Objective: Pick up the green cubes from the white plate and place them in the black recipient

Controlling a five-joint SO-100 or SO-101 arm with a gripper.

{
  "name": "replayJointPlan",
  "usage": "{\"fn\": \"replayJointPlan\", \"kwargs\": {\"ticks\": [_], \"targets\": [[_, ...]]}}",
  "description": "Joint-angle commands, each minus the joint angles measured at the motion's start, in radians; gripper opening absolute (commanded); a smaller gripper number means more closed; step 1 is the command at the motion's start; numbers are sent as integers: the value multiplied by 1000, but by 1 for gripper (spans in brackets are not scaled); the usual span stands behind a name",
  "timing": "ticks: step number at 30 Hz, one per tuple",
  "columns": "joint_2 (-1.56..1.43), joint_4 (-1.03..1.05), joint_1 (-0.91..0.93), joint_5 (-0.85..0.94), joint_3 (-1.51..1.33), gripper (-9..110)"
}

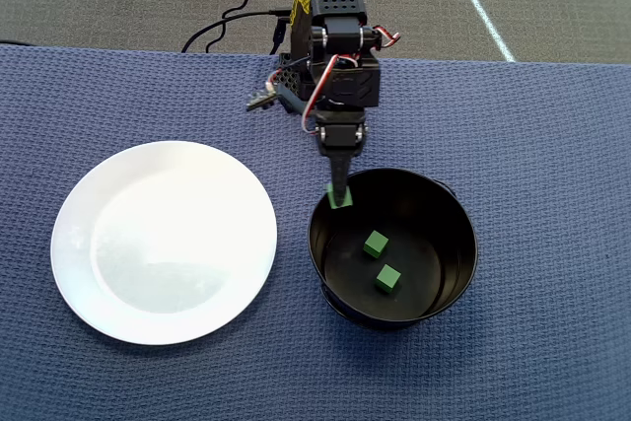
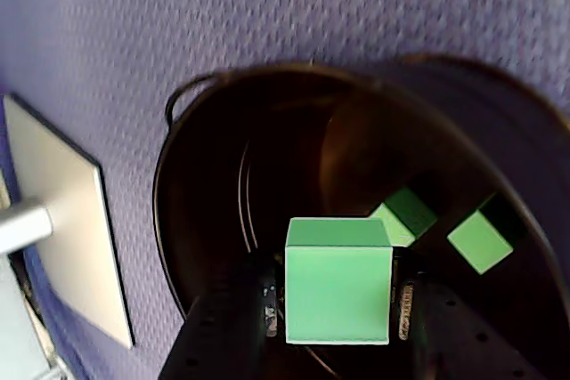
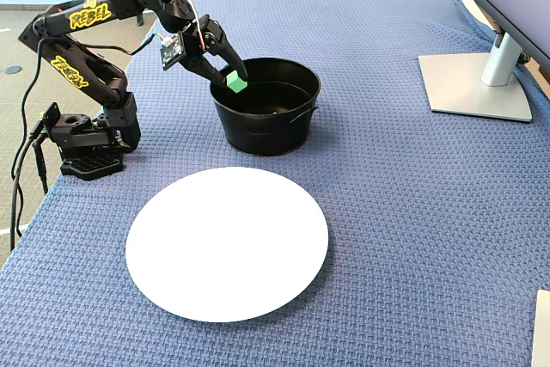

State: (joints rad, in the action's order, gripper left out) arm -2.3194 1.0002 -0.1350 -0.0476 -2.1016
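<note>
Gripping a green cube (image 2: 337, 281) in the claw (image 2: 337, 309) over the bucket (image 1: 446, 214) rim, "REBEL" lettering (image 3: 89, 15) showing yellow on the arm (image 3: 82, 58).

Yellow lettering reading "REBEL" stands on the black arm (image 3: 90, 16); its other yellow markings are illegible.

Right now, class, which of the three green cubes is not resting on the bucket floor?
The cube clamped in the gripper above the bucket rim; the other two lie inside.
</note>
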Motion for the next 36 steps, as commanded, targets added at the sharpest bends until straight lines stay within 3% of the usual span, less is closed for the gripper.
{"fn": "replayJointPlan", "kwargs": {"ticks": [1,3,7,13,17,21,36], "targets": [[-100,-91,-61,-18,-74,0],[-106,-92,-58,-26,-77,0],[-91,-69,-37,-17,-49,25],[-97,-44,-28,-6,-26,29],[-126,-12,-29,3,-18,25],[-227,81,41,-2,-6,0],[-646,321,149,127,-311,0]]}}
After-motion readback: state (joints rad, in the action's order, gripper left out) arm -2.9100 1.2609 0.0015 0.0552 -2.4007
